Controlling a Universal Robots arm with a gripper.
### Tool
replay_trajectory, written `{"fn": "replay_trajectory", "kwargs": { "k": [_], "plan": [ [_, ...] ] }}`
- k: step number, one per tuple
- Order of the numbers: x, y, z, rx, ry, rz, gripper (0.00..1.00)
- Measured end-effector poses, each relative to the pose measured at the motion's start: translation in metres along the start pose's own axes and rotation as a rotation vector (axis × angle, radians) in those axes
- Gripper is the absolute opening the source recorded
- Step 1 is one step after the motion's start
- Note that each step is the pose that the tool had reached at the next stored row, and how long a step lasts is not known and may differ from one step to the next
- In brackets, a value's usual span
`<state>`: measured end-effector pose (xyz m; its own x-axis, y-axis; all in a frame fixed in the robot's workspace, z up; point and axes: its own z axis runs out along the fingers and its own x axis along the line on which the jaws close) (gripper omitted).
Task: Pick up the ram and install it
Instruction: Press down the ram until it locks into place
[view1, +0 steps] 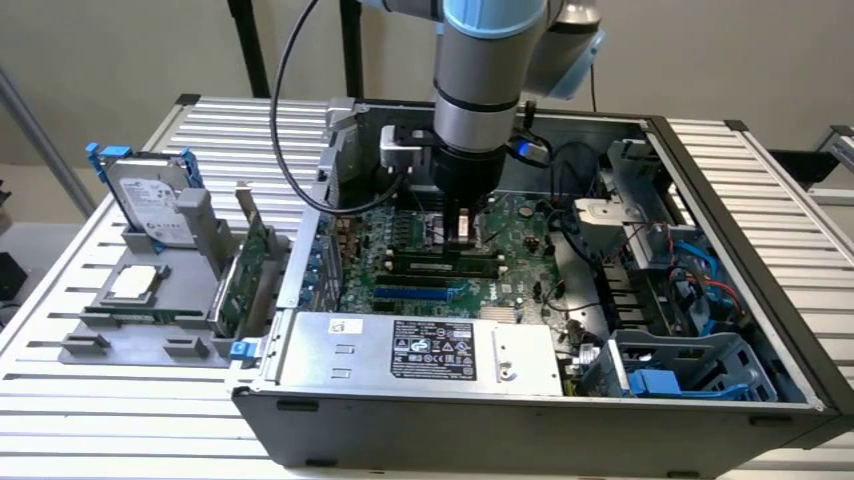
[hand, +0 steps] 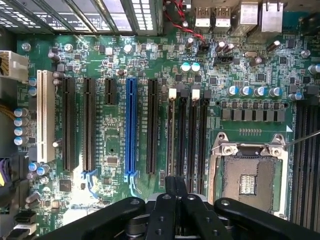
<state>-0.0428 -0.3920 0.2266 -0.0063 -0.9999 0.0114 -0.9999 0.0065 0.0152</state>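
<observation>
My gripper (view1: 461, 232) hangs inside the open computer case, above the green motherboard (view1: 514, 225) and just behind the black memory slots (view1: 441, 266). In the wrist view the two black fingers (hand: 169, 192) stand pressed together with nothing visible between them. They line up with the memory slots (hand: 187, 135), one of which holds a memory stick. A long thin greenish strip (view1: 140, 315) lies along the grey fixture on the exterior view's left. It looks like the ram, well away from the gripper.
The grey fixture (view1: 80, 345) also holds a silver hard drive with blue rails (view1: 147, 200), a processor chip (view1: 134, 283) and a green expansion card (view1: 240, 280). Inside the case are the power supply (view1: 414, 350), a blue slot (hand: 131, 125), the processor socket (hand: 248, 172) and loose cables (view1: 694, 270).
</observation>
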Motion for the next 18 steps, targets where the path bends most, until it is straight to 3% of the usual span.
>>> {"fn": "replay_trajectory", "kwargs": {
  "k": [4, 6, 10, 18],
  "plan": [
    [0.0, 0.0002, 0.002, 0.0001, -0.0002, 0.0, 0.0],
    [0.0, 0.0004, -0.0043, 0.0003, -0.0025, 0.001, 0.0],
    [0.0, 0.0005, -0.0191, 0.0, -0.0011, 0.001, 0.0],
    [0.0, 0.0007, -0.0196, 0.0, -0.0013, 0.001, 0.0]
  ]
}}
